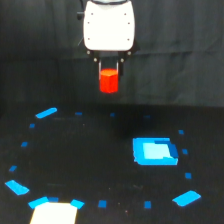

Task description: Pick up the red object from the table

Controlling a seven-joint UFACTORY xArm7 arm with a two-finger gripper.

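Gripper [109, 67], clamped on the red object [108, 81] at upper centre, well above the counter [90, 150], should maintain grip and rise vertically.

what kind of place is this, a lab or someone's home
Most likely a robot test setup in a lab: a black table dotted with blue tape marks, dark backdrop, and a white gripper holding the red object above it.
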